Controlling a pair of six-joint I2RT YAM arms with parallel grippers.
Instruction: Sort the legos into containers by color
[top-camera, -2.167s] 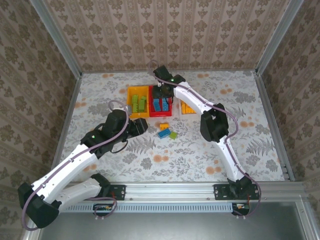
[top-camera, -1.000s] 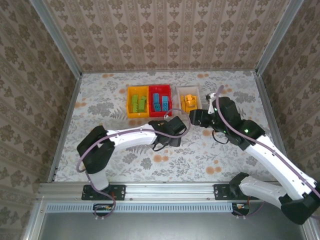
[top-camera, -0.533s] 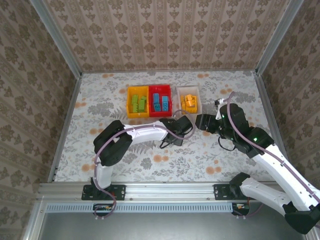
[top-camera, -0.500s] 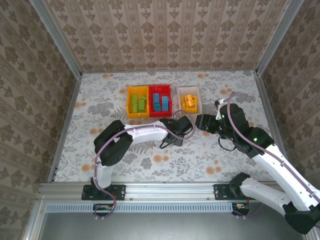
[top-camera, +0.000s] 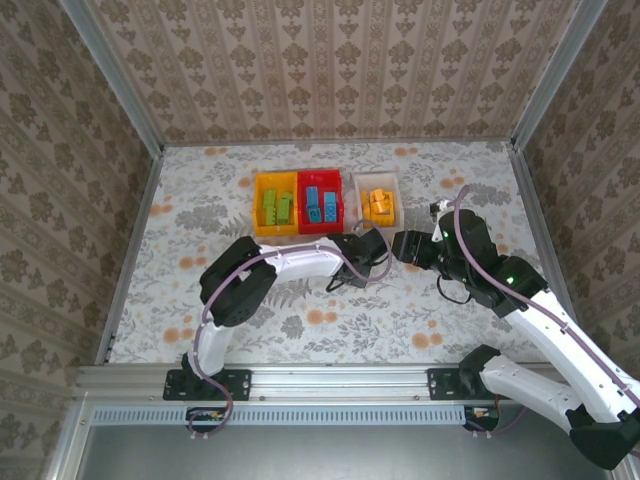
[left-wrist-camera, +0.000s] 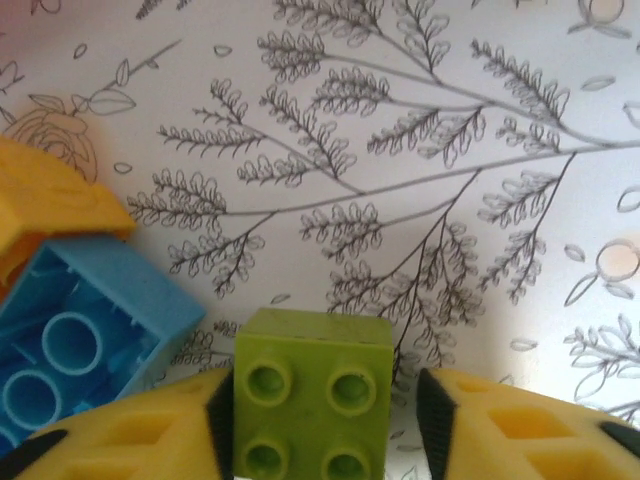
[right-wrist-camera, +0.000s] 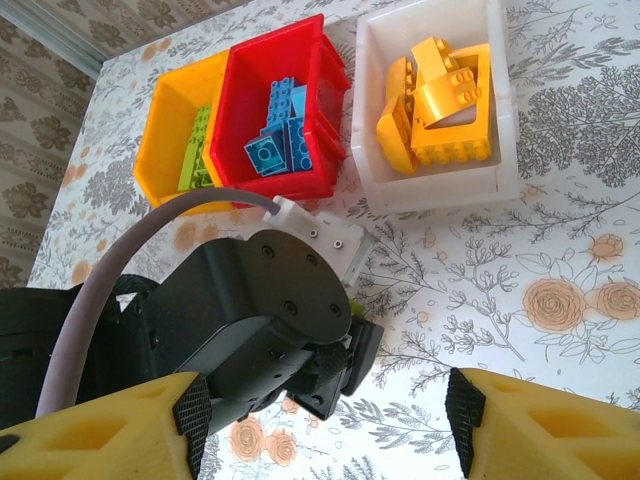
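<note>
Straddled the lime green lego (left-wrist-camera: 312, 405) on the table (left-wrist-camera: 400, 150).
Sat studs-up, squarely between the spread, unclamped fingers (left-wrist-camera: 150, 435) of the left tool (left-wrist-camera: 325, 400), with a blue lego (left-wrist-camera: 80, 340) just beside. Found the right tool (right-wrist-camera: 325, 410) farther off, apart and empty. Likely needed only closing, then carrying to the yellow container (right-wrist-camera: 160, 110).

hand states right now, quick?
Left hand: open, fingers either side of a green lego, not clamped.
Right hand: open, empty.

Table (top-camera: 200, 200): yellow bin (right-wrist-camera: 168, 112), red bin (right-wrist-camera: 300, 180), white bin (right-wrist-camera: 430, 186), green lego (left-wrist-camera: 312, 395), blue lego (left-wrist-camera: 85, 350)
</note>
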